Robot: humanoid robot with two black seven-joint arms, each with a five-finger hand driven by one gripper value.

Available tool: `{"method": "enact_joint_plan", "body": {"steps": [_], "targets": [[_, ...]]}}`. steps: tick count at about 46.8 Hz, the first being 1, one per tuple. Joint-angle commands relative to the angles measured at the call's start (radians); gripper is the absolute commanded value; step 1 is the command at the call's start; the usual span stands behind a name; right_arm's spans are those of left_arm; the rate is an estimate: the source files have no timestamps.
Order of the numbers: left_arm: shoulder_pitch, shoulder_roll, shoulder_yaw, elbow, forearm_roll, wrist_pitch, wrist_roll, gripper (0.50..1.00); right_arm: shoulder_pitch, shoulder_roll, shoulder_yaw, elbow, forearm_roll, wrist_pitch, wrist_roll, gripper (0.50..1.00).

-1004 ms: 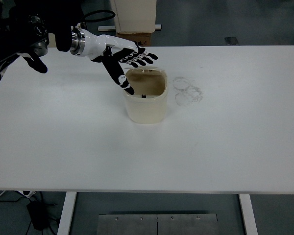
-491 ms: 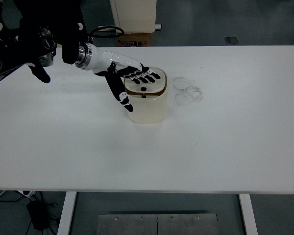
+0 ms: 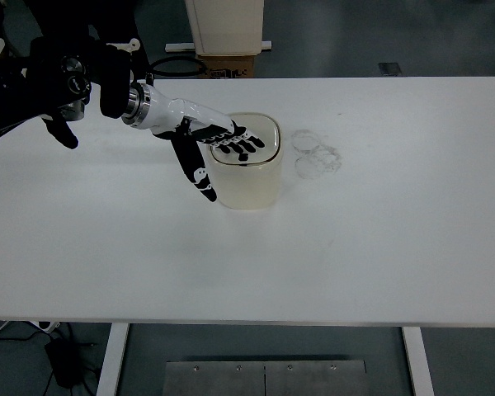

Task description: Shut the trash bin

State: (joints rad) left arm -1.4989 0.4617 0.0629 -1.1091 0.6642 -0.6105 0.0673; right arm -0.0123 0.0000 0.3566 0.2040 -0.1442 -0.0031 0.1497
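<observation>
Now, step: the lid [image 3: 256, 132] of the trash bin [image 3: 249, 183] is pressed flat.
Left hand [image 3: 219, 140]: fingers spread, nothing held.
Next: hand should be lifted off.

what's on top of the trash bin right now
The left hand lies flat on the trash bin, fingers spread over its closed lid. The lid hides whatever is inside.

White table [image 3: 379, 239], cream trash bin [image 3: 249, 186]
</observation>
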Motion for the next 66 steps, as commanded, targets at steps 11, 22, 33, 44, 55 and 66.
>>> {"method": "enact_joint_plan", "body": {"steps": [11, 22, 33, 44, 55, 66], "targets": [[0.005, -0.002, 0.011, 0.000, 0.000, 0.000, 0.000, 1.000, 0.000, 0.000, 0.001, 0.000, 0.000, 0.000, -0.001, 0.993], [0.006, -0.005, 0.020, -0.002, 0.000, 0.000, 0.000, 1.000, 0.000, 0.000, 0.001, 0.000, 0.000, 0.000, -0.001, 0.993], [0.008, -0.005, 0.029, -0.021, 0.002, 0.000, 0.000, 1.000, 0.000, 0.000, -0.001, 0.000, 0.000, 0.000, -0.001, 0.993], [-0.003, 0.005, 0.032, -0.028, 0.002, 0.000, 0.000, 1.000, 0.000, 0.000, 0.001, 0.000, 0.000, 0.000, -0.001, 0.993], [-0.037, 0.040, 0.021, -0.018, -0.025, 0.000, -0.001, 1.000, 0.000, 0.000, -0.001, 0.000, 0.000, 0.000, 0.001, 0.993], [-0.055, 0.077, -0.003, -0.011, -0.069, 0.000, -0.004, 1.000, 0.000, 0.000, 0.001, 0.000, 0.000, 0.000, -0.001, 0.993]]}}
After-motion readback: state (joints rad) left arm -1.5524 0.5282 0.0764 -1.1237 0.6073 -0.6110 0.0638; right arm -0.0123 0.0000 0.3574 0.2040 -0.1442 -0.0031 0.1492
